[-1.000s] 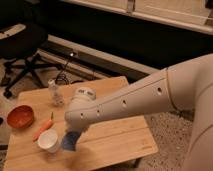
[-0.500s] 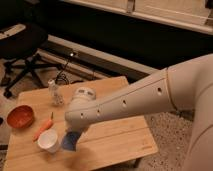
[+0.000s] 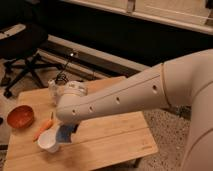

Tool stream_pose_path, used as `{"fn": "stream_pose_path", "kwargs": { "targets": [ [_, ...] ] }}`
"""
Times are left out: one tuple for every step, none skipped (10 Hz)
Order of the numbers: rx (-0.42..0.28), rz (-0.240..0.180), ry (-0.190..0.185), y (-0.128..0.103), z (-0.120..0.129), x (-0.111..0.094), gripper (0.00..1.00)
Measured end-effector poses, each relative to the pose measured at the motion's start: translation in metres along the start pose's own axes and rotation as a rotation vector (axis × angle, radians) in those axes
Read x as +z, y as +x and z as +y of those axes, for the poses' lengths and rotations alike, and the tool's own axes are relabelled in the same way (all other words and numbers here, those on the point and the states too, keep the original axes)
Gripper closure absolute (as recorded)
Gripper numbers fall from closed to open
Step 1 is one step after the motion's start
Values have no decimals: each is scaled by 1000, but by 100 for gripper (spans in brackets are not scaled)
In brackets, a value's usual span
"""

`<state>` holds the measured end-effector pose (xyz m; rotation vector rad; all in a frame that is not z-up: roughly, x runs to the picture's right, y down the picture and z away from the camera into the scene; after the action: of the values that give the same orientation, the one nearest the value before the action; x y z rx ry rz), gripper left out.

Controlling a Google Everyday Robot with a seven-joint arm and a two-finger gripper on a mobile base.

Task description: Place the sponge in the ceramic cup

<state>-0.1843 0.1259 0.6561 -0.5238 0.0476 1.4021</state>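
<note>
The white ceramic cup [image 3: 49,141] stands near the front left of the wooden table [image 3: 110,140]. Right beside it, on its right, shows the blue sponge [image 3: 65,133], partly covered by the arm. My gripper [image 3: 69,131] is at the sponge, under the white arm's wrist [image 3: 75,102], and most of it is hidden by the arm. The sponge hangs well above the table.
An orange-red bowl [image 3: 20,116] sits at the table's left edge. An orange carrot-like piece [image 3: 43,128] lies between the bowl and the cup. A small clear bottle [image 3: 53,90] stands at the back left. A black office chair [image 3: 22,45] stands beyond the table.
</note>
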Motion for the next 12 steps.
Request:
{"fn": "stream_pose_path", "kwargs": {
  "targets": [
    [-71, -33, -3, -14, 11, -8, 100],
    [-119, -54, -4, -22, 16, -12, 100],
    [-163, -82, -10, -29, 22, -16, 100],
    [-200, -115, -20, -33, 26, -19, 100],
    [-222, -135, -30, -33, 28, -18, 100],
    [-249, -153, -46, -32, 33, -16, 100],
    [-282, -162, -70, -28, 39, -11, 100],
    [-308, -167, -87, -24, 43, -7, 100],
    [-325, -169, -101, -21, 46, -3, 100],
    [-343, -167, -122, -18, 50, 2, 100],
    [-359, -164, -148, -13, 55, 8, 100],
    [-368, -160, -163, -11, 58, 11, 100]
  ]
}}
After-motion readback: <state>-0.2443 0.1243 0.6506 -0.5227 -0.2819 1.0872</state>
